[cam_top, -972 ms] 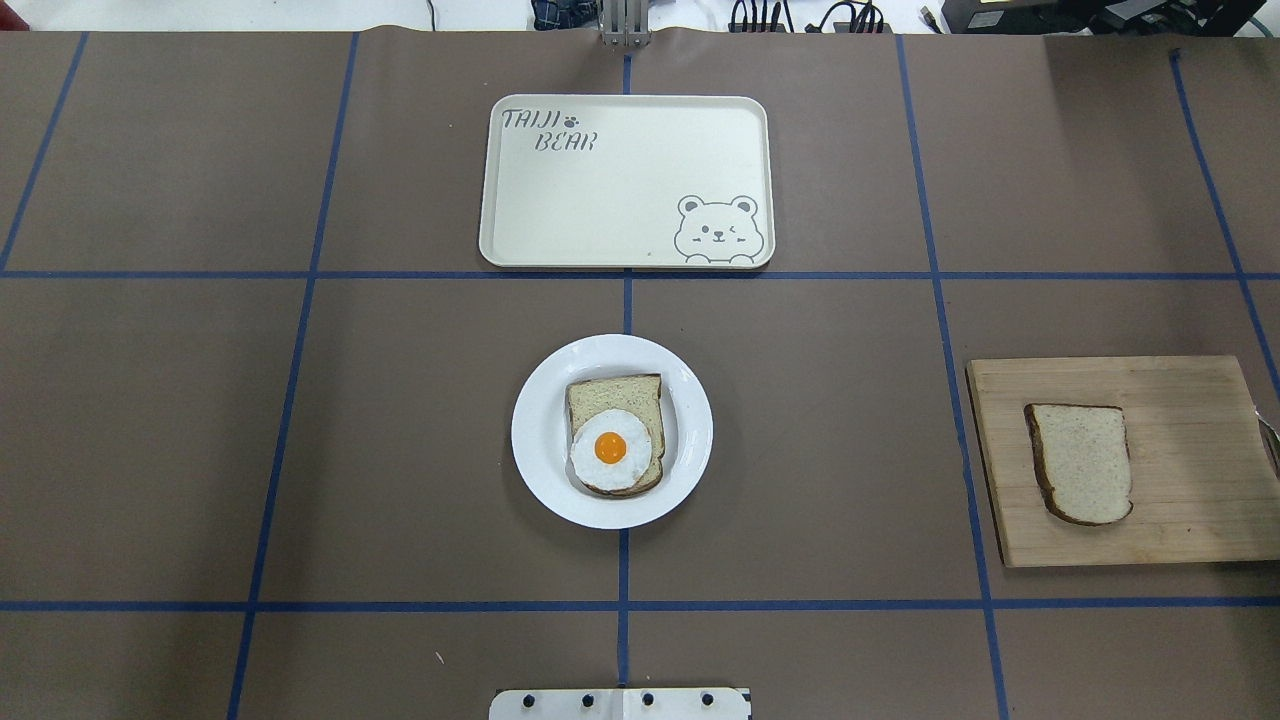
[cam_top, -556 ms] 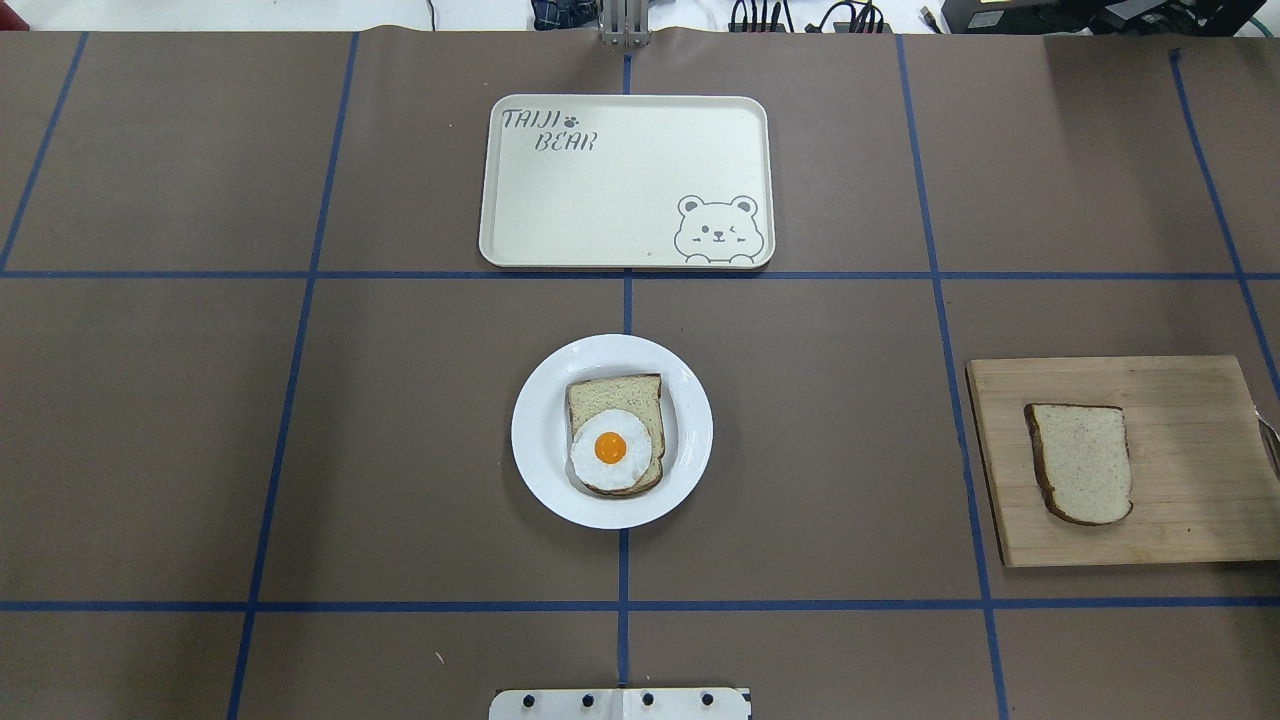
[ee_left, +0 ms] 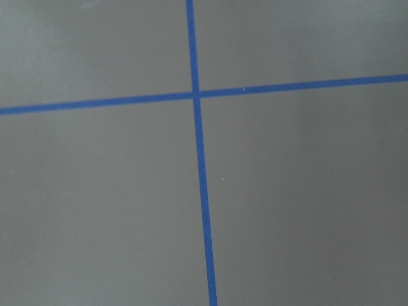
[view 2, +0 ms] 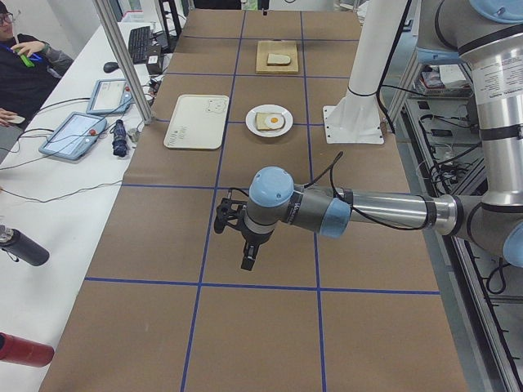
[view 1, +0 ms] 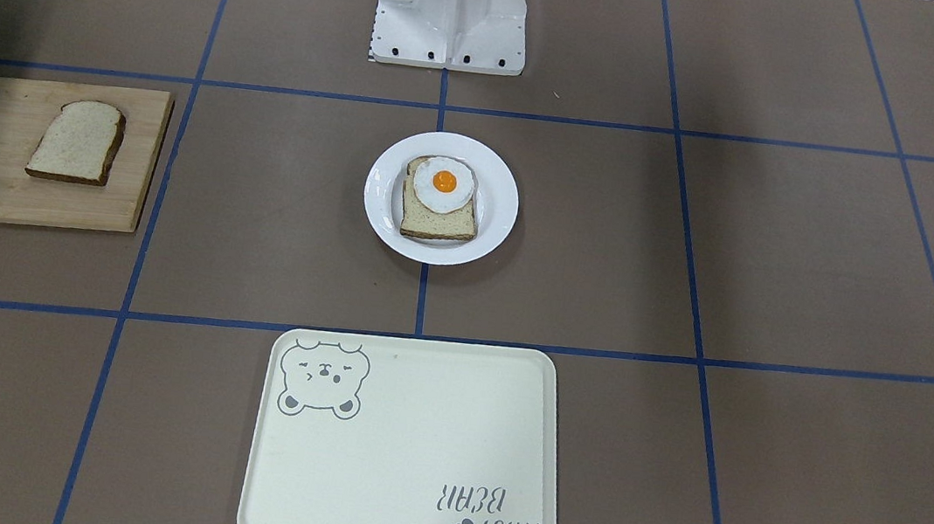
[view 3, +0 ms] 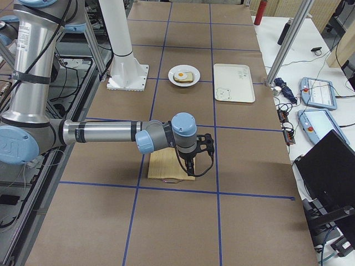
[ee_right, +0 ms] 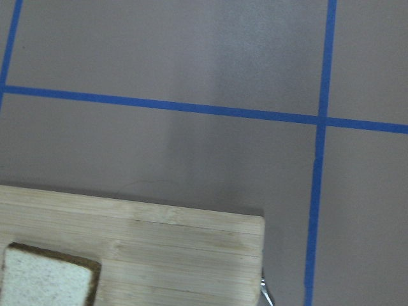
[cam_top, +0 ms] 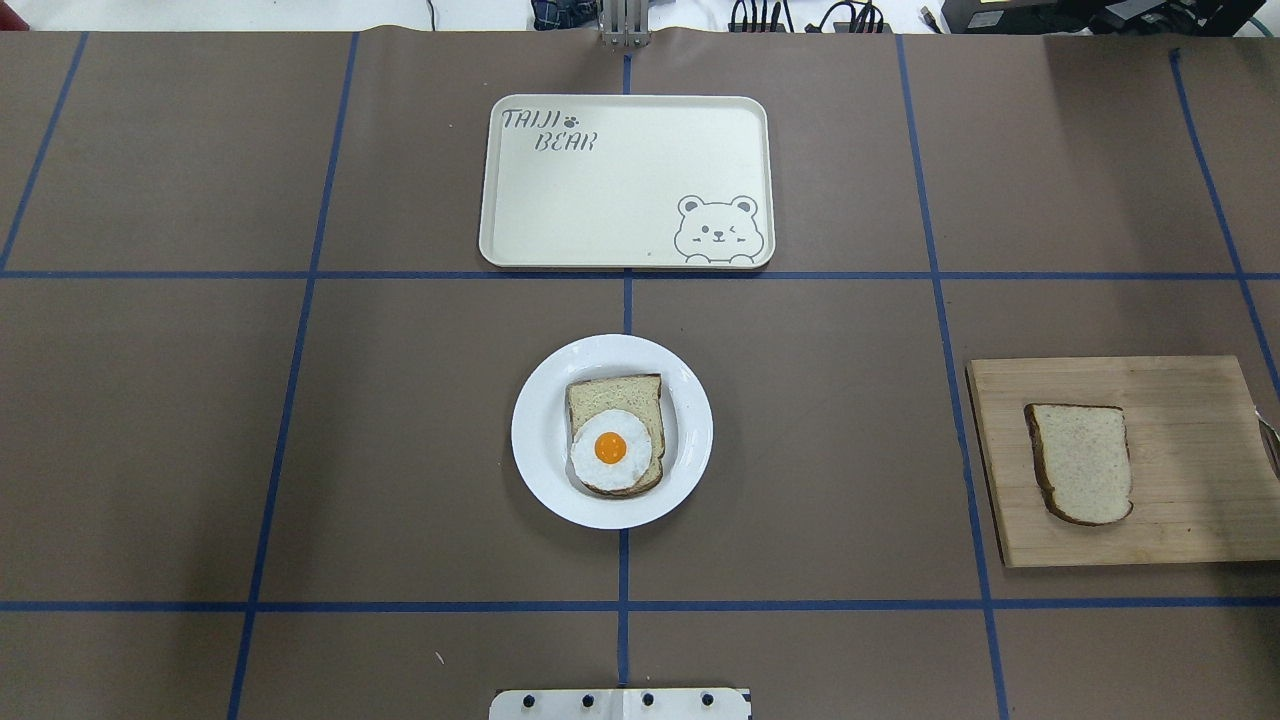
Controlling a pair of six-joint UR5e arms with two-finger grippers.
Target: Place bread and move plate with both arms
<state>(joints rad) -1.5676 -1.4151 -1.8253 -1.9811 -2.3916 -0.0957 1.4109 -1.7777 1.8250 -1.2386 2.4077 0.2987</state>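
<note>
The plain bread [cam_top: 1082, 462] lies flat on a wooden board [cam_top: 1190, 400] at the table's right; it also shows in the front view [view 1: 76, 140] and the right wrist view [ee_right: 48, 277]. The white plate [cam_top: 540, 470] sits at the table's centre and holds a slice topped with a fried egg [cam_top: 612, 447]. The left gripper [view 2: 246, 260] hangs over bare table far left of the plate. The right gripper [view 3: 191, 162] hangs over the board's outer end [view 3: 166, 166]. Both show only in the side views, so I cannot tell whether they are open or shut.
A cream tray with a bear drawing [cam_top: 620, 180] lies beyond the plate. The white base post [view 1: 452, 5] stands behind the plate on the robot's side. Blue tape lines cross the brown table. Operators' tablets lie on a side bench [view 2: 73, 131].
</note>
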